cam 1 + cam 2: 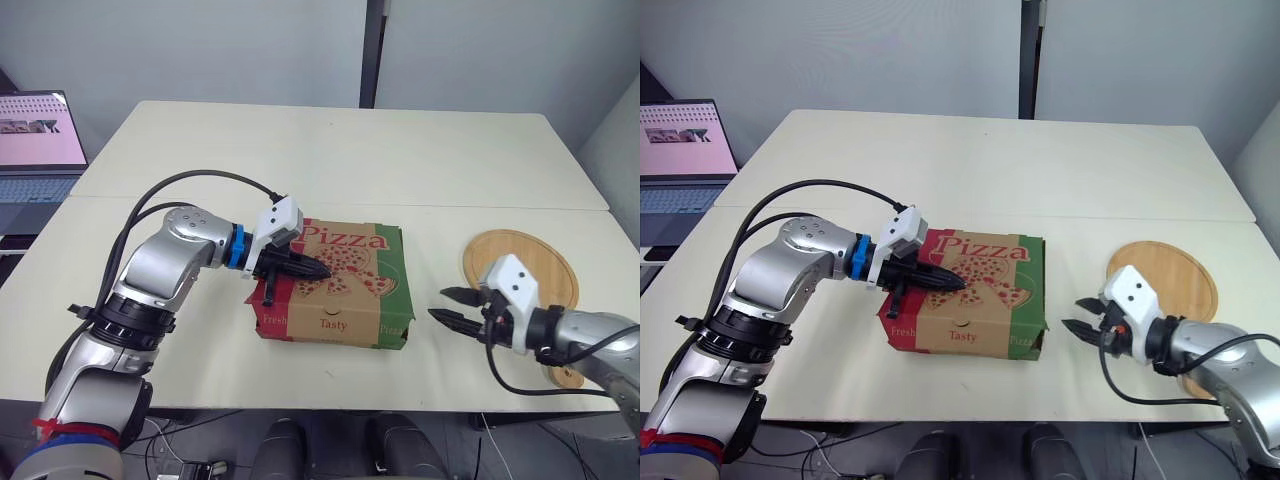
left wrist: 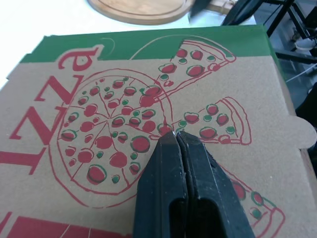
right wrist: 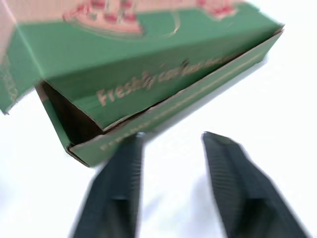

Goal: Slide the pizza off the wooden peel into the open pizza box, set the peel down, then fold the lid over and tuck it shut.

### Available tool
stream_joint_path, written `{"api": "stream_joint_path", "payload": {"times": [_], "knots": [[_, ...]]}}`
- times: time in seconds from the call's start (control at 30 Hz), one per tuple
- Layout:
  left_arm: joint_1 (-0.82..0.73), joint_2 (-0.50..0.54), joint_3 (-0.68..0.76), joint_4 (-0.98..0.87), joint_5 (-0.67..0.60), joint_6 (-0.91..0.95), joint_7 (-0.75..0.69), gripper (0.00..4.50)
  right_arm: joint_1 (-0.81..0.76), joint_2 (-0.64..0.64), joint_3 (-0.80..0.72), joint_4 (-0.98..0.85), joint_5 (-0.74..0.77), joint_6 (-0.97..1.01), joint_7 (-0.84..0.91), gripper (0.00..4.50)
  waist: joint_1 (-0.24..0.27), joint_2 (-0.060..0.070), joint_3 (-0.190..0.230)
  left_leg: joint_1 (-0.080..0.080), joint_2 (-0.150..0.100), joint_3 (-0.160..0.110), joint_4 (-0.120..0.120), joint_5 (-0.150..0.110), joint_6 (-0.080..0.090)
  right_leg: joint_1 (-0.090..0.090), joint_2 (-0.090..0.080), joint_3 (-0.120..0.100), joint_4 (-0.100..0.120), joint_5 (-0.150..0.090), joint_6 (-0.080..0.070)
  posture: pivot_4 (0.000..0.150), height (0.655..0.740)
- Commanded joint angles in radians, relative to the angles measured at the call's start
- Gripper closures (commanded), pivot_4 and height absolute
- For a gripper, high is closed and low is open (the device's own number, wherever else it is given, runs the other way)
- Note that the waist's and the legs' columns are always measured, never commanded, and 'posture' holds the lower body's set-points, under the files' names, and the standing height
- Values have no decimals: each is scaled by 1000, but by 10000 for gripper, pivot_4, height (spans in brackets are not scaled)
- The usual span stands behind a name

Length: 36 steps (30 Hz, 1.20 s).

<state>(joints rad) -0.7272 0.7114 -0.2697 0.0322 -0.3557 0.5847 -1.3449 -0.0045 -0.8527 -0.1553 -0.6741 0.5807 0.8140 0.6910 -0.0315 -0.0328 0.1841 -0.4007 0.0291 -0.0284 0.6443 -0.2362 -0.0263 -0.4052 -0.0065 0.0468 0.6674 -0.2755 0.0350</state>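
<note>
Brown cardboard pizza box [image 1: 335, 300] on white table [image 1: 400, 160], lid [image 2: 124, 99] folded down. Left gripper [image 1: 320, 269], fingers [image 2: 163, 188] pressed together, empty, pushes on top. Right gripper [image 1: 440, 304], spread, empty, hovers beside its gaping side; untucked, the lid could spring up.

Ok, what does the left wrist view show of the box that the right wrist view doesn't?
Left wrist: the printed lid top of the pizza box, the shut left end effector on it, the wooden peel beyond. Right wrist: the box's green side, gaping at one corner, ahead of the open right end effector. Both: the box, lid folded down.
</note>
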Motion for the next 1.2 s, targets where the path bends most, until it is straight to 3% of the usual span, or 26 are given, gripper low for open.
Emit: {"api": "stream_joint_path", "payload": {"times": [0.03,0.13,0.27,0.63,1.2], "knots": [[-10,0,10,-1,6,-20,-11,45000,-4,-4,-53,-88,89,-6,43,10292,0,0,0,0,0,0,0,0,0,0,0,0,0,0,0,1500,7325],[-16,-2,11,7,11,-27,-12,45000,-13,-12,-40,-133,130,-2,59,152,0,0,0,0,0,0,0,0,0,0,0,0,0,0,0,1500,7325],[-23,-6,13,10,9,-28,-13,45000,-24,-21,-17,-159,142,-4,61,152,2,0,0,0,0,0,1,0,0,0,0,0,0,0,0,1500,7325],[-27,5,15,-26,-7,-28,-50,45000,-151,16,206,-98,-84,-96,-6,152,0,0,0,0,0,0,1,0,0,0,0,0,0,0,0,1500,7325],[16,29,-23,-58,51,-105,-89,45000,-168,56,269,-86,-187,-114,-29,152,0,0,0,2,0,0,2,0,0,-1,0,0,6,-1,-1,1500,7325]]}}
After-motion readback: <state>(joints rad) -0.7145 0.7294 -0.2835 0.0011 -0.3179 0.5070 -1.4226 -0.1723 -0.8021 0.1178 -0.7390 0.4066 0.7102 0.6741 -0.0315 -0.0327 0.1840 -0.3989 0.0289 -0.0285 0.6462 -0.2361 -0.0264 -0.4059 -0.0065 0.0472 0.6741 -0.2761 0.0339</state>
